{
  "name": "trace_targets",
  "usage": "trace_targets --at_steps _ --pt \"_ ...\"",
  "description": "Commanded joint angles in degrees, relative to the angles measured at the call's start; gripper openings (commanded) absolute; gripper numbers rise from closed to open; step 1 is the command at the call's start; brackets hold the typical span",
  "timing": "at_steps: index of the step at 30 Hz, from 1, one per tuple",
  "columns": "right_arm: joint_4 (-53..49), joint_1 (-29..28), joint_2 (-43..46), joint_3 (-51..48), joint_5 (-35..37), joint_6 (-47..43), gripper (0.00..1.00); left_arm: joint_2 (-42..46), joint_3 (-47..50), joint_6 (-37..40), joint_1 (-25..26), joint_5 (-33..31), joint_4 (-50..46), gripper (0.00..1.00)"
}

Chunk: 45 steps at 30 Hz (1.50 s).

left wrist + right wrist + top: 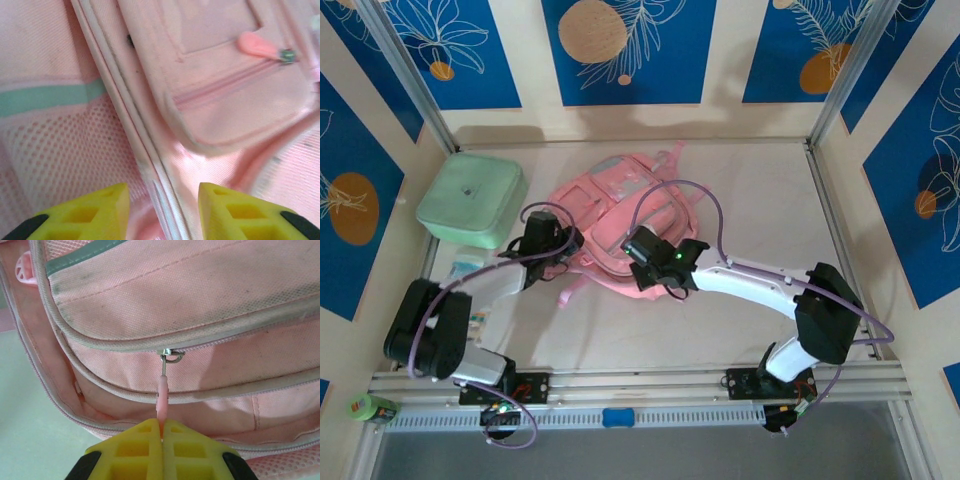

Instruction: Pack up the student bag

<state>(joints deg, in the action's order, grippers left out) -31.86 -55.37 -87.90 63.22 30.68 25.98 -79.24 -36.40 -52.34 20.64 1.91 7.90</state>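
Two claws are on the student bag (pixel 620 215), which lies flat mid-worktop (pixel 760 200), well right of the mint-green lidded box (pixel 472 200).

- Right claw (pixel 161 432): closed tight on the pink zipper pull (pixel 162 395). The tab stands straight up from the pinch to its metal slider on the bag's curved zip line.
- Left claw (pixel 162 200): fingers parted, astride the pale piped seam (pixel 135 135) between the mesh panel and a zipped pocket. No pinch on the fabric that I can see.
- In the top view both claws sit at the bag's near edge, left claw (pixel 560 245) by the side, right claw (pixel 645 262) on the front.

Handling, as judged:
- Woven cloth and mesh, soft and limp. The bag looks flat, so probably light.
- It will likely slide or bunch toward any pull rather than resist.
- The zip should run only if the body is pinned.
- Best holds: the pull tab for the zip, the stiffer piping or a strap for anchoring.
- Glossy pocket faces look poor for grip.
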Motion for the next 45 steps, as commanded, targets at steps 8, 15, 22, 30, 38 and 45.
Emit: trace_targets --at_steps 8,15,22,30,38,45 --pt "2.1 2.8 0.2 -1.2 -4.9 -0.9 0.0 8.2 6.1 -19.6 10.6 -2.6 3.0 0.44" --pt "6.2 3.9 0.1 -2.9 -7.3 -0.6 0.0 5.5 4.8 -32.2 22.1 -15.0 4.9 0.56" --pt "7.9 5.0 -2.1 -2.8 -7.7 -1.2 0.0 -1.8 0.5 -36.4 24.8 -20.6 7.3 0.53" --pt "8.7 5.8 -3.9 -2.2 -8.0 -2.2 0.0 -5.6 -2.7 -38.7 25.4 -25.2 6.5 0.33" --pt "9.3 7.6 -6.2 -0.2 -8.2 -3.3 0.18 -5.4 -4.1 -37.5 25.4 -28.1 4.8 0.22" --pt "9.2 7.6 -9.8 3.5 -7.1 -4.3 0.31 -6.0 -5.9 -36.1 25.3 -27.6 3.3 0.19"
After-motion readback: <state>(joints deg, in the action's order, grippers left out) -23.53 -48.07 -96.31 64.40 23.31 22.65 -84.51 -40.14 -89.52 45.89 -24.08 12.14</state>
